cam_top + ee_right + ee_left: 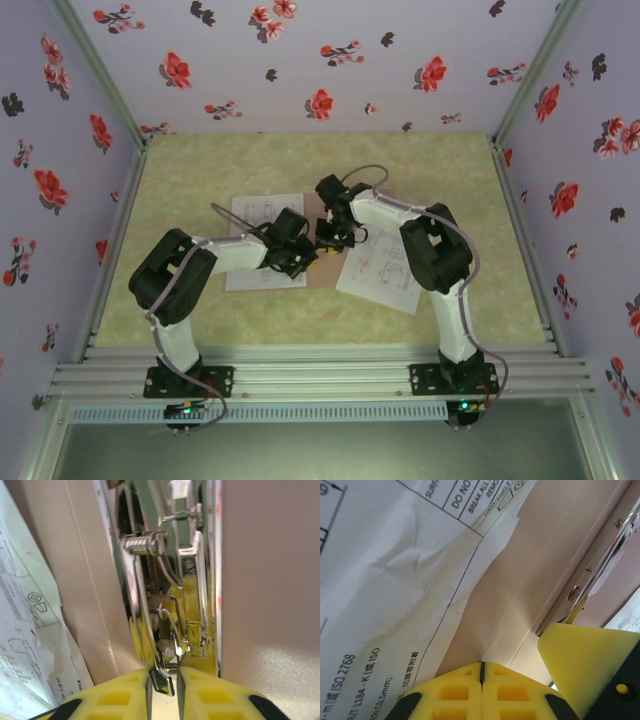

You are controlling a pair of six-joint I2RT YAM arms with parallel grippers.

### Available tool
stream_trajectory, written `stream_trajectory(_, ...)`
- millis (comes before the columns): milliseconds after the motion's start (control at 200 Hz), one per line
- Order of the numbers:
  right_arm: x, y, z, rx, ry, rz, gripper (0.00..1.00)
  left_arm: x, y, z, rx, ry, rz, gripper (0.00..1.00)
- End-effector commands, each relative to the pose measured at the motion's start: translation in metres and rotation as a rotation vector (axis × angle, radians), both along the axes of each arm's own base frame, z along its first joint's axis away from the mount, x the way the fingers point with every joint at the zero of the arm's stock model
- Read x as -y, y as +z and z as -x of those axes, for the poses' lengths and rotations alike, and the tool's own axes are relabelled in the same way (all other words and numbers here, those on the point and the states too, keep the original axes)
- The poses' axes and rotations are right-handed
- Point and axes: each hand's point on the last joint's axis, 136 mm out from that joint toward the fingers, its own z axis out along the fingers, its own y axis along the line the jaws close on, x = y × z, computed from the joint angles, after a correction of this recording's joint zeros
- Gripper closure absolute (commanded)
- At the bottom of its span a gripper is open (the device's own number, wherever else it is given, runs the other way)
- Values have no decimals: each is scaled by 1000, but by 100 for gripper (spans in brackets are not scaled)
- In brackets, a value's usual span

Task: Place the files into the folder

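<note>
The pinkish-brown folder (325, 275) lies open in the middle of the table, with one printed file (262, 215) on its left half and another file (378, 270) to its right. My left gripper (298, 262) is shut, its yellow fingertips (482, 672) low over the folder's inner face (520, 595), beside a wrinkled sheet (385, 580). My right gripper (326, 236) is at the folder's spine. In the right wrist view its narrow jaws (163, 682) close around the lever of the shiny metal clip (170, 580). The arms hide much of the folder.
The two grippers work almost touching; the right one's yellow finger (590, 665) fills the corner of the left wrist view. Floral walls (320, 60) enclose the green table (440, 170) on three sides. An aluminium rail (320, 375) runs along the near edge.
</note>
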Motion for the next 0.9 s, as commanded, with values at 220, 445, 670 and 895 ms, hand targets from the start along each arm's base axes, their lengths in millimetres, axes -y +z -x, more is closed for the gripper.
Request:
stream_trajectory(220,28,-24,11,-47,-14,127,100,-38,-39,33,-144,31,-155,100)
stream_trajectory(445,48,-45,13,-113,-62,80,100,-47,-47,42,-172,96,-144,100)
stream_trajectory(670,75,-69,20,-187,-94,38,100,-54,-50,46,-187,148,-145,100)
stream_trajectory(895,95,-70,23,-190,-1,130,100,-61,-54,50,-195,176,-160,100)
